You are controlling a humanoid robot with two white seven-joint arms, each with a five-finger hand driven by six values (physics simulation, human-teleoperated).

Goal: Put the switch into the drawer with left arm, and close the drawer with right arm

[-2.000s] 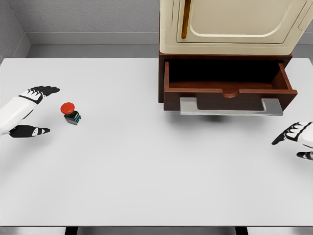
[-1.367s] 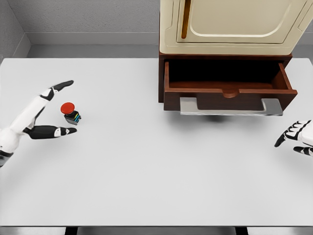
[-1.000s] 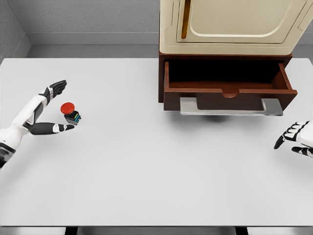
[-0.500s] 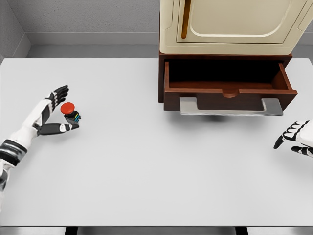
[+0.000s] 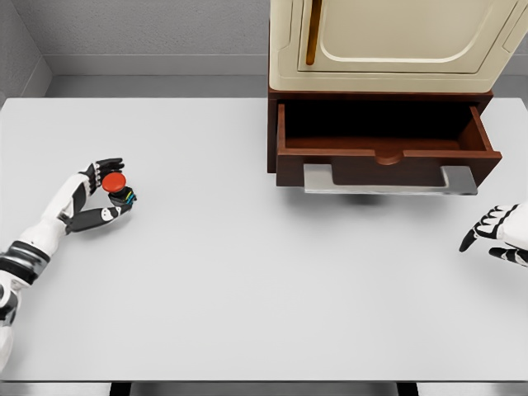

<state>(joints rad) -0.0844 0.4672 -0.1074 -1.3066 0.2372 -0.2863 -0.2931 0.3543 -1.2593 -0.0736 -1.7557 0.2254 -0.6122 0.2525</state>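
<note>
The switch [image 5: 113, 181], a red button cap on a small black base, stands on the white table [image 5: 247, 272] at the far left. My left hand [image 5: 120, 187] wraps it from the left: the fingers [image 5: 107, 166] curl behind the red cap and the thumb presses the base from the near side. The switch still rests on the table. The brown drawer [image 5: 384, 155] stands pulled out under the cream cabinet [image 5: 388, 41], its inside dark and its grey handle [image 5: 388, 181] facing me. My right hand [image 5: 493, 233] rests at the right edge, fingers relaxed and holding nothing.
The cabinet and its open drawer take up the back right of the table. A grey wall runs along the table's far edge. Bare white tabletop lies between the switch and the drawer.
My left hand slid right to the switch and its fingers curled from spread wide to closed around it. The switch and the drawer stayed put; the right hand barely moved.
</note>
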